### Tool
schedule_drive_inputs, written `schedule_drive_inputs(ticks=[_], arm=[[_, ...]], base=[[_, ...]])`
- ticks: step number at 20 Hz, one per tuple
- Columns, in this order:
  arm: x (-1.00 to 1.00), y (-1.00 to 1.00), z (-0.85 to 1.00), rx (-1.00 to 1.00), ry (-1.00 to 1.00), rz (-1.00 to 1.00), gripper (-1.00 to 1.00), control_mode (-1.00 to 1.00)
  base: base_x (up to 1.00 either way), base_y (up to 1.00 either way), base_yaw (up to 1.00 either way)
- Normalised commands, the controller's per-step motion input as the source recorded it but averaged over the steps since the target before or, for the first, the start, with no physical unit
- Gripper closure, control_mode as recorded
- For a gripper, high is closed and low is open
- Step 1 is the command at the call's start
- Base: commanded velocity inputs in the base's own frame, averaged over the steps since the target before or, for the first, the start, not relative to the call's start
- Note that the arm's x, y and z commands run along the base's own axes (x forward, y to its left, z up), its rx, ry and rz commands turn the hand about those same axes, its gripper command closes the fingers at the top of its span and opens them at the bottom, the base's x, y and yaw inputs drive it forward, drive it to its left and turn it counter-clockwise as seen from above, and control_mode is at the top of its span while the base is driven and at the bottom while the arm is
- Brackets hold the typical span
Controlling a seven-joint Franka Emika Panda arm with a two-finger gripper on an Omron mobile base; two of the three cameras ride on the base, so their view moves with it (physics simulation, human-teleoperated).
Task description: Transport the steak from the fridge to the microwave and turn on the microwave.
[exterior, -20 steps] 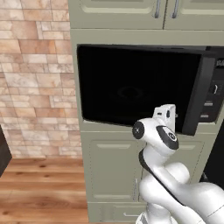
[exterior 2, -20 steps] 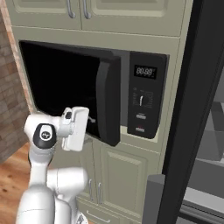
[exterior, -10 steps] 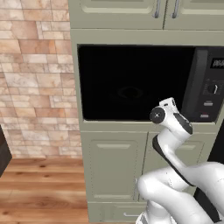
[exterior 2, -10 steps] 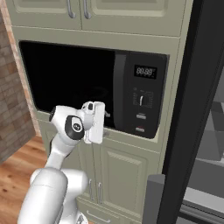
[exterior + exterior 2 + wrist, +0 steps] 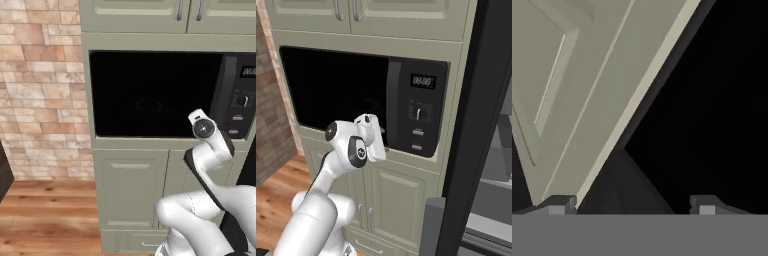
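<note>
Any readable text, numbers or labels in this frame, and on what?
Microwave display: pale digits, roughly "00:00", too blurred to be sure.
Knob and buttons on its side panel: small marks, too small to read.
Cabinets and fridge: no text visible.

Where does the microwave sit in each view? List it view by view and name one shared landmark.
Left base view: the microwave spans the upper middle, with its control panel at the right edge.
Right base view: the microwave runs from upper left to centre, panel on its right.
Hand view: apparently the black expanse on the right.
Shared landmark: the cream cabinet door bordering it.
</note>
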Motion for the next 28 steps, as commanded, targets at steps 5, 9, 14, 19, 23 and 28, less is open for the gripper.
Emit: schedule_drive_inputs(ticks=[5, 9, 14, 19, 23, 28], arm=[[0.01, 0.02, 0.01, -0.01, 0.19, 0.14, -1.0, -1.0], [-0.51, 0.41, 0.08, -0.12, 0.02, 0.08, -1.0, -1.0], [-0.76, 0.69, 0.17, -0.19, -0.03, 0.01, -1.0, -1.0], [-0.75, 0.29, 0.33, -0.11, -0.09, 0.03, -1.0, -1.0], [-0.96, -0.12, 0.28, 0.0, -0.12, 0.02, -1.0, -1.0], [-0.62, -0.66, -0.03, 0.05, -0.21, 0.01, -1.0, -1.0]], base=[[0.0, 0.0, 0.0], [0.0, 0.0, 0.0], [0.0, 0.0, 0.0], [0.0, 0.0, 0.0], [0.0, 0.0, 0.0], [0.0, 0.0, 0.0]])
